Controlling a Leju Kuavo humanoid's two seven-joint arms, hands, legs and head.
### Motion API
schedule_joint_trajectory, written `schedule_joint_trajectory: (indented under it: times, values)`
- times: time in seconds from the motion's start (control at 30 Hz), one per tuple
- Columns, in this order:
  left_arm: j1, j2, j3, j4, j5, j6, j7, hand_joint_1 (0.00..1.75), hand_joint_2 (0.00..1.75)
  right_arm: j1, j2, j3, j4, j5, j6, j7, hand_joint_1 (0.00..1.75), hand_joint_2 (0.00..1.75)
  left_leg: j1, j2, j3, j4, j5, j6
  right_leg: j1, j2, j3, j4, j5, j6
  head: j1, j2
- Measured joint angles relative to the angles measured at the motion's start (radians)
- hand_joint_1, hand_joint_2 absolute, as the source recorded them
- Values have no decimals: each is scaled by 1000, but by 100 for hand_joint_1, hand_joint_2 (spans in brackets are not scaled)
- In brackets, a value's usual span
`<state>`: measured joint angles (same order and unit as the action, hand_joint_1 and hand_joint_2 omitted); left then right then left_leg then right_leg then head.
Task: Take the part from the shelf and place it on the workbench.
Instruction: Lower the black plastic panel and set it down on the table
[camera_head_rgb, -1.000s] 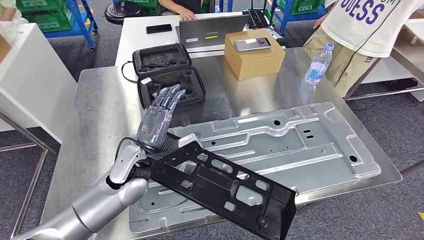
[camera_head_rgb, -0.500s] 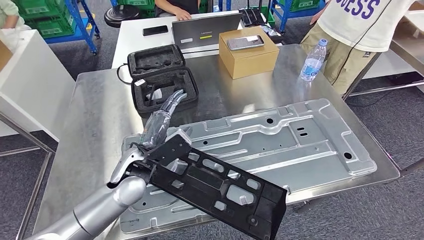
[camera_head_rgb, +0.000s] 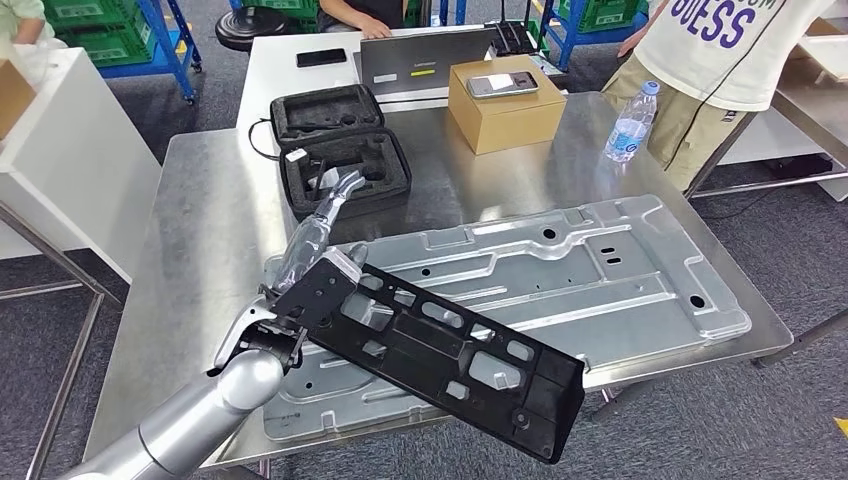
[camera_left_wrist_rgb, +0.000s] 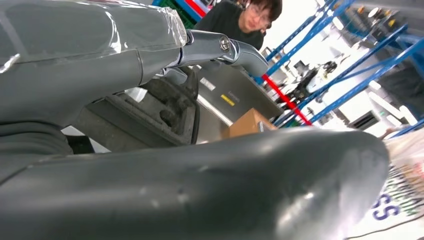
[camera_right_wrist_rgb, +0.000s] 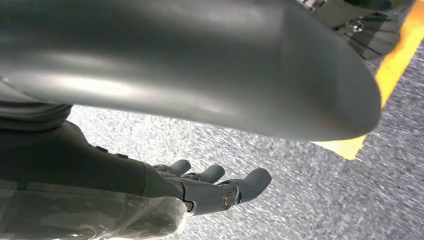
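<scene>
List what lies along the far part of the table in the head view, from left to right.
Open black foam-lined case → open grey laptop → cardboard box with a phone on top → water bottle.

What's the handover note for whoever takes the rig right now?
Left hand: holds the black part by one end, fingers stretched forward toward the open foam case.
Right hand: hangs over the grey floor, fingers loosely apart, holding nothing.
Black part: tilted above the near edge of the silver stamped panel that lies on the steel workbench; its far end sticks out past the bench edge toward the robot.
Done: part is off the shelf and brought to the bench.
Left: lower it onto the bench, release, pull the arm back.
</scene>
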<state>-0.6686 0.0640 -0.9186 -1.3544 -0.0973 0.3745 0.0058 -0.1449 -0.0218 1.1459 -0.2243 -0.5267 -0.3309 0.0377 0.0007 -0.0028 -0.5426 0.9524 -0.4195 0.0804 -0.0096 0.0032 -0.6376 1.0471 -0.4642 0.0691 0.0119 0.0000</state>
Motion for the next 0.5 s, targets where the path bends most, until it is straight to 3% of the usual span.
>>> schedule_joint_trajectory:
  times: [0.07,0.1,0.13,0.17,0.23,0.3,0.33,0.4,0.43,0.5]
  values:
    - [2,1,3,-8,0,1,0,0,0,2,0,0,0,0,0,0,0,0,-1,1,-17,1,13,5,-1,0,-48,142,-85,8,1,0]
    - [4,2,3,-11,0,2,0,0,0,3,-1,-1,0,0,-1,0,0,0,-2,1,-26,1,20,5,-2,0,-59,192,-107,10,1,0]
    - [7,3,4,-13,1,2,0,0,0,3,-1,-1,0,-1,-1,0,0,0,-2,1,-34,1,26,4,-2,0,-50,203,-108,10,1,0]
    - [9,4,5,-17,2,2,0,0,0,3,-1,-2,0,-1,-1,0,0,0,-3,1,-42,1,33,3,-2,0,-21,173,-92,9,1,0]
    - [11,6,8,-27,9,2,1,0,0,2,-3,-2,0,-2,-2,-1,0,0,-3,-1,-54,2,45,-2,-1,0,83,23,-46,3,1,0]
    - [11,7,10,-37,14,1,0,0,0,0,-4,-2,0,-2,-3,-3,0,0,-5,-2,-60,1,57,-12,4,2,153,-91,-17,-8,1,0]
    - [11,7,10,-42,15,0,0,0,0,-1,-4,-2,0,-2,-4,-4,0,0,-5,-2,-63,1,63,-17,7,3,162,-110,-13,-14,1,0]
    - [11,9,10,-48,17,-3,0,0,0,-1,-2,-2,0,-1,-5,-4,0,0,-6,-2,-70,0,74,-29,7,1,150,-113,1,-28,0,0]
    - [12,11,10,-52,18,-4,1,0,0,-1,-2,-2,0,-1,-5,-4,0,0,-5,-3,-78,8,65,-35,5,-1,142,-115,9,-35,0,0]
    - [12,15,10,-58,28,-13,1,0,0,-1,-1,-3,0,-2,-6,-5,0,0,-2,-3,-109,78,-5,-47,0,-5,121,-118,30,-49,-3,0]
